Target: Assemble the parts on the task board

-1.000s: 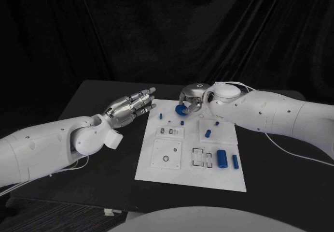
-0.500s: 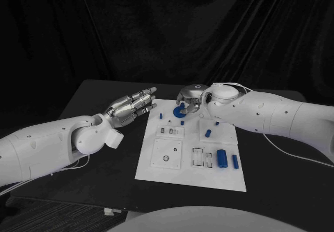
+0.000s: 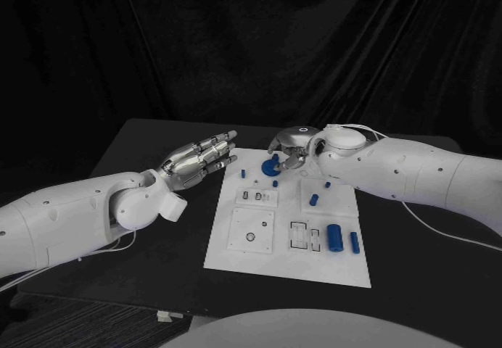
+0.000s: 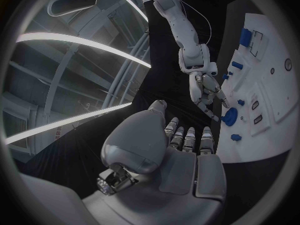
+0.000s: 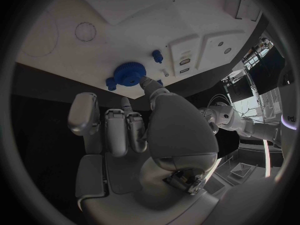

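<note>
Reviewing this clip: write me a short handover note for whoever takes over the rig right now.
Right hand: at the far end of the task board, fingertips on the blue gear; whether it grips or only touches it is unclear.
Left hand: open, holding nothing, hovering just off the board's far left edge.
Parts: two blue cylinders lie near the board's right edge; several small blue pegs stand around the middle and far end.
Done: cannot tell whether the gear is seated.
Left: the cylinders lie loose, the slots beside them unfilled.

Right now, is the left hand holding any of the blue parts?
No, the left hand hovers beside the task board with fingers extended and nothing in it.
</note>
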You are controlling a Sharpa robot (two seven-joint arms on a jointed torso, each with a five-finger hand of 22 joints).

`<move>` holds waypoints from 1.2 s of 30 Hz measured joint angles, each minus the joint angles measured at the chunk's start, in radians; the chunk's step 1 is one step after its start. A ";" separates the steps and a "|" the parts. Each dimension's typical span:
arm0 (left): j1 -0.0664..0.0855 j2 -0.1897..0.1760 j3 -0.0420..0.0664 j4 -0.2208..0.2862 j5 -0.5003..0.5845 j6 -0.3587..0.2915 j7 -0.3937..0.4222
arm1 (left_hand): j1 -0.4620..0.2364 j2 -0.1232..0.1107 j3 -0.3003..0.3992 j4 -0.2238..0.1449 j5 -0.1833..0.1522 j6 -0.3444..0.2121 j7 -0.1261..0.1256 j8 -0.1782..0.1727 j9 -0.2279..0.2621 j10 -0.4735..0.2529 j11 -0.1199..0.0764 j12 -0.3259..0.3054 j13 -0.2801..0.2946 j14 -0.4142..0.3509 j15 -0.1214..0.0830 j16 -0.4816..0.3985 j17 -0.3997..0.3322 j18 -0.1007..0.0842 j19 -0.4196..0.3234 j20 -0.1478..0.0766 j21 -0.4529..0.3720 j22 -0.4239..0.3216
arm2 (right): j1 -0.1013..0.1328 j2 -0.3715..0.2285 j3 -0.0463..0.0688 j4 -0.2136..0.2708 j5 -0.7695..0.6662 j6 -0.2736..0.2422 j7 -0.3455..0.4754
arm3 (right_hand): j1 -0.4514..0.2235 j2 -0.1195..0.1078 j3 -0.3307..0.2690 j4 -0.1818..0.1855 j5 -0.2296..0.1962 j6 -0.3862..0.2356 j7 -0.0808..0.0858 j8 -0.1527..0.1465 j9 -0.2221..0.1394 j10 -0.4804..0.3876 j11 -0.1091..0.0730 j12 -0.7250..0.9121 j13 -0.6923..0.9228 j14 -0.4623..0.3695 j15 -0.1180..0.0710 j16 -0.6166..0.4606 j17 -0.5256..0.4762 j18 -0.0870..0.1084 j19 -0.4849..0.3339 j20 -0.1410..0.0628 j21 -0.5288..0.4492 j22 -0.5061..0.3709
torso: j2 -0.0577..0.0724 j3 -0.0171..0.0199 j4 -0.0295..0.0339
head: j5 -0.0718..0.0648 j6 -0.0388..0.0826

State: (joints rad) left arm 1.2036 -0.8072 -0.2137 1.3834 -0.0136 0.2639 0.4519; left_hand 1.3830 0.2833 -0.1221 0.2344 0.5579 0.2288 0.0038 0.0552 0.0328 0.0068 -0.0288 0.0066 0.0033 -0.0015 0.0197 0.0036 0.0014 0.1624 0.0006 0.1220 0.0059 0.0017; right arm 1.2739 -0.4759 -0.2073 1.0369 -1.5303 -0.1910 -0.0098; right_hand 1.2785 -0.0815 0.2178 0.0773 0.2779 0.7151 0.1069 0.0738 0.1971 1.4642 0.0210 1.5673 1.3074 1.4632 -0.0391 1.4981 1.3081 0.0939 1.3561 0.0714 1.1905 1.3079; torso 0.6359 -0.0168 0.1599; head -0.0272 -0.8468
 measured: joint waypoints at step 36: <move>-0.022 -0.017 0.000 0.002 0.000 0.001 -0.001 | 0.004 -0.004 0.008 -0.008 0.009 0.000 0.000 0.000 0.000 0.003 0.003 0.000 0.000 0.000 0.000 0.000 -0.001 0.000 0.000 0.000 0.000 -0.001 | -0.005 -0.504 -0.002 0.317 0.076 -0.161 -0.003 | -0.006 0.006 -0.047 0.047 -0.090 0.076 -0.013 0.042 -0.006 0.000 -0.015 0.000 0.000 0.004 -0.010 0.012 0.000 0.000 0.029 -0.011 0.029 0.000 | -0.015 -0.0083 -0.0186 | -0.014 0.015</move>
State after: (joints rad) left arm 1.1814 -0.8241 -0.2139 1.3850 -0.0138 0.2644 0.4509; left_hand 1.3869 0.2794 -0.1138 0.2261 0.5667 0.2288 0.0038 0.0552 0.0328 0.0094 -0.0262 0.0066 0.0038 -0.0015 0.0196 0.0036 0.0008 0.1622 0.0006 0.1220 0.0059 0.0010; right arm 1.2691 -0.9803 -0.2090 1.3535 -1.4544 -0.3520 -0.0128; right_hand 1.2722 -0.0751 0.1711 0.1241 0.1880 0.7915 0.0942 0.1162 0.1913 1.4645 0.0064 1.5673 1.3074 1.4677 -0.0491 1.5097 1.3077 0.0938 1.3848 0.0608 1.2196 1.3075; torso 0.6211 -0.0251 0.1413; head -0.0410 -0.8319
